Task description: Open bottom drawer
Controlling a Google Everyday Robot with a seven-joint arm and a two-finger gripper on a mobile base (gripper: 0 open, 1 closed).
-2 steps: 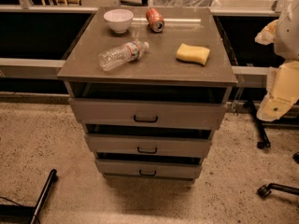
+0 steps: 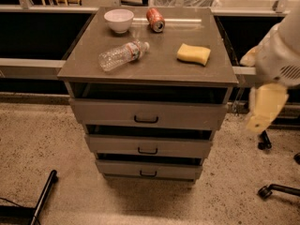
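The bottom drawer (image 2: 148, 169) is the lowest and shortest of three grey-brown fronts on the cabinet, with a small black pull handle (image 2: 148, 174) at its centre. Its front lines up with the stepped stack above and looks closed. The middle drawer (image 2: 148, 146) and top drawer (image 2: 148, 115) sit above it. My gripper (image 2: 263, 108) hangs at the right edge of the camera view, beside the cabinet's right side at about the height of the top drawer. It is well above and to the right of the bottom drawer and touches nothing.
On the cabinet top (image 2: 159, 69) lie a white bowl (image 2: 118, 20), a red can (image 2: 155, 19) on its side, a clear plastic bottle (image 2: 123, 55) and a yellow sponge (image 2: 193, 54). Chair casters (image 2: 269, 190) stand on the floor at right, a black leg (image 2: 44, 196) at lower left.
My arm and gripper have moved a little left and down, closer to the cabinet's right side. The drawers and the objects on top have not moved.
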